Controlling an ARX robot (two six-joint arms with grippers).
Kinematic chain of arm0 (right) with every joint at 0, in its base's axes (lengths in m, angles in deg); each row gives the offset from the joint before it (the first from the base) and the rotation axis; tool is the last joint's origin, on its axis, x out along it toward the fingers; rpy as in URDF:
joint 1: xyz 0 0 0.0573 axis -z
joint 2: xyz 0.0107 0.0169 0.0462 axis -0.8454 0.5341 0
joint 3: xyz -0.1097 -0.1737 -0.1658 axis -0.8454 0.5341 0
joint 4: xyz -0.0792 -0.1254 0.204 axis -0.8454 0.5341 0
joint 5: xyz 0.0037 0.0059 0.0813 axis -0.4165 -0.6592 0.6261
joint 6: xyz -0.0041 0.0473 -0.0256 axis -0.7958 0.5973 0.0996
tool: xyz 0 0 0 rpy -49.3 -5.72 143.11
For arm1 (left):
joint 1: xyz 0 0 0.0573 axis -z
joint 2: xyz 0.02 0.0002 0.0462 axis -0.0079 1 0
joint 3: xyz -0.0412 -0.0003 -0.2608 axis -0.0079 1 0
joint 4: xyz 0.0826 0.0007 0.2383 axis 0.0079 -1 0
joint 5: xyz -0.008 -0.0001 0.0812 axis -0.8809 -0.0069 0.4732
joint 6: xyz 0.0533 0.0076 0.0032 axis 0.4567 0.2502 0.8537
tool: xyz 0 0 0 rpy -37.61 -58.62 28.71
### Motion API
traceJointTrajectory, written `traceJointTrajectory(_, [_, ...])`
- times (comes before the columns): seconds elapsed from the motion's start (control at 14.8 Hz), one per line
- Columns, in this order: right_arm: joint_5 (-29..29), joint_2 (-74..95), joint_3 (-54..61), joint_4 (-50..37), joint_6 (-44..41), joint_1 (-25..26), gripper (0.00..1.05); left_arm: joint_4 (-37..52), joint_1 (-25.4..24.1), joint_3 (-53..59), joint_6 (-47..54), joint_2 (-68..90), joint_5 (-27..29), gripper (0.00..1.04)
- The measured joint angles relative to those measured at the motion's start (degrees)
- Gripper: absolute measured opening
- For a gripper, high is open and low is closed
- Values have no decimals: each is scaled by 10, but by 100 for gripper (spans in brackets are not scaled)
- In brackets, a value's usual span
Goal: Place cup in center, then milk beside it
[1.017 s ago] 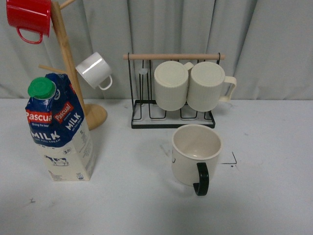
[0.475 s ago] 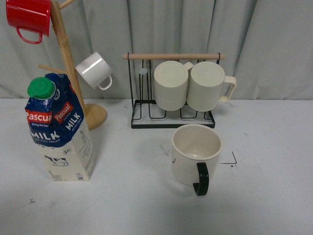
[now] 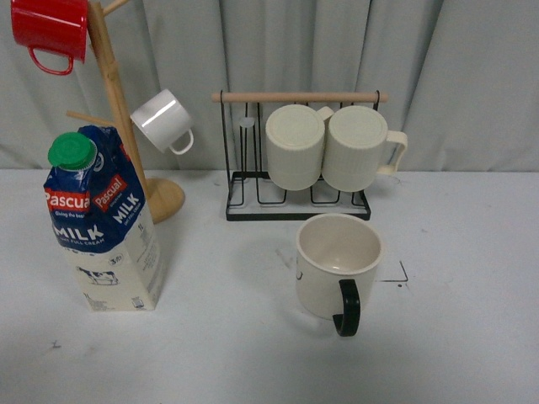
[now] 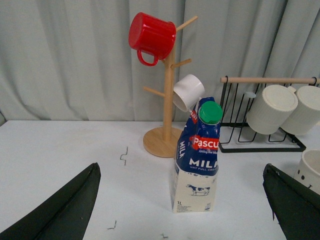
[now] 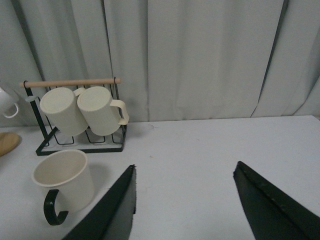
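Note:
The cup (image 3: 337, 265), a wide cream mug with a black handle, stands upright on the white table right of the middle, handle toward me. It also shows in the right wrist view (image 5: 63, 180) and at the edge of the left wrist view (image 4: 311, 169). The milk (image 3: 101, 223), a tall blue and cream carton with a green cap, stands at the front left; the left wrist view shows it too (image 4: 197, 160). Neither gripper shows in the front view. My left gripper (image 4: 182, 200) is open with the milk ahead between its fingers. My right gripper (image 5: 185, 170) is open, right of the cup.
A black wire rack (image 3: 295, 198) with two ribbed cream mugs (image 3: 333, 147) stands behind the cup. A wooden mug tree (image 3: 126, 118) holds a red mug (image 3: 49, 29) and a small white mug (image 3: 162, 120) behind the milk. Grey curtains close the back.

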Motion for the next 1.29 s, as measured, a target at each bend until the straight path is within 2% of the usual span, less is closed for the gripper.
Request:
traceJointTrajectory(0.07, [0,0,0,0,0,0,94,-120,7,-44,-14,52,20,98])
traceJointTrajectory(0.14, [0,0,0,0,0,0,98,-98,20,-211,-38,292,20,98])
traceJointTrajectory(0.2, [0,0,0,0,0,0,98,25,60,-301,-16,466,17,98])
traceJointTrajectory(0.27, [0,0,0,0,0,0,98,101,77,-385,13,627,15,98])
traceJointTrajectory(0.34, [0,0,0,0,0,0,98,122,81,-411,26,668,29,98])
traceJointTrajectory(0.54, [0,0,0,0,0,0,98,138,78,-439,44,801,23,98])
traceJointTrajectory(0.75, [0,0,0,0,0,0,98,140,81,-454,27,826,-5,98])
traceJointTrajectory(1.29, [0,0,0,0,0,0,98,185,86,-454,24,906,33,98])
